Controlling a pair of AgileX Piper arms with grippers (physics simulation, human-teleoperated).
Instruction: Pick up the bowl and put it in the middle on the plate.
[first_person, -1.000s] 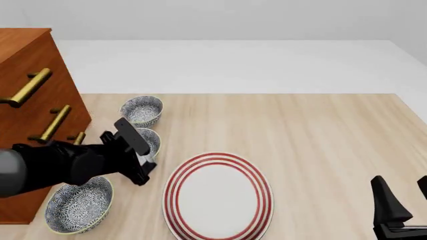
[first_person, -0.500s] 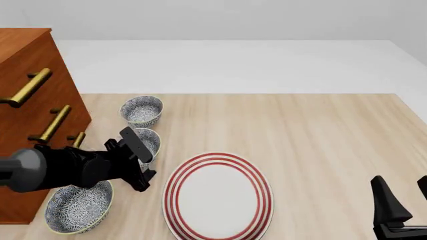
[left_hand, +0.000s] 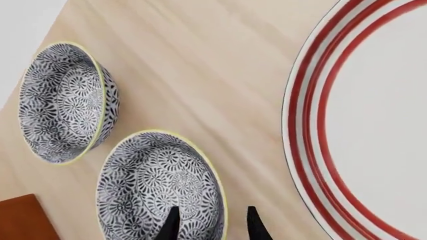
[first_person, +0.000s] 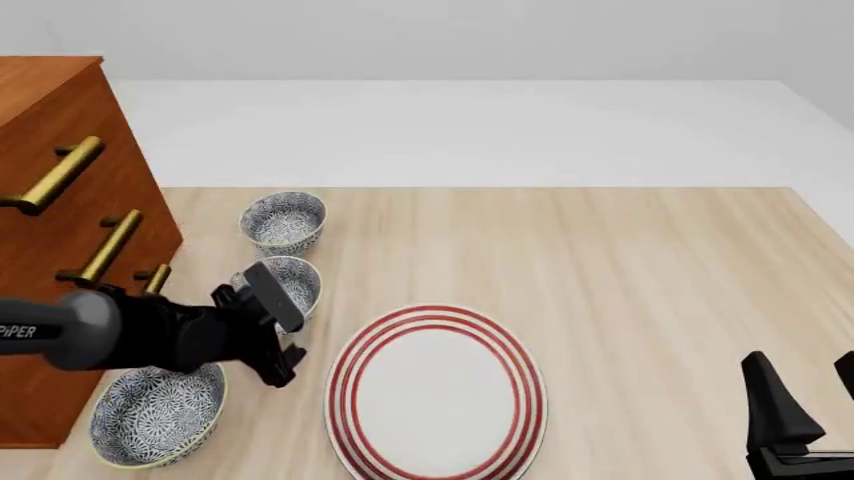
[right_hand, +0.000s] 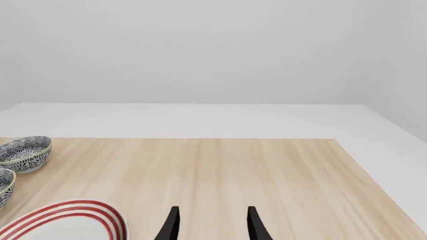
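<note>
The bowl (first_person: 287, 281) is the middle one of three speckled bowls, left of the red-ringed white plate (first_person: 350, 360). My left gripper (first_person: 282, 318) hangs over the bowl's near right rim. In the left wrist view the left gripper (left_hand: 212, 227) is open and straddles the rim of the bowl (left_hand: 150, 185): one finger (left_hand: 171, 226) is over the inside, the other outside toward the plate (left_hand: 300, 125). My right gripper (first_person: 806, 388) stands open and holds nothing at the near right, far from the bowls. The right wrist view shows the right gripper (right_hand: 210, 224) above bare table, with the plate (right_hand: 80, 207) at the lower left.
A second bowl (first_person: 283, 220) stands farther back and a larger third bowl (first_person: 158, 415) sits near the front left. A wooden drawer cabinet (first_person: 54, 200) with brass handles fills the left side, close to the left arm.
My left arm has sunk lower and drawn a little nearer, bringing its gripper down onto the middle bowl's rim. The right arm, bowls and plate have not moved.
</note>
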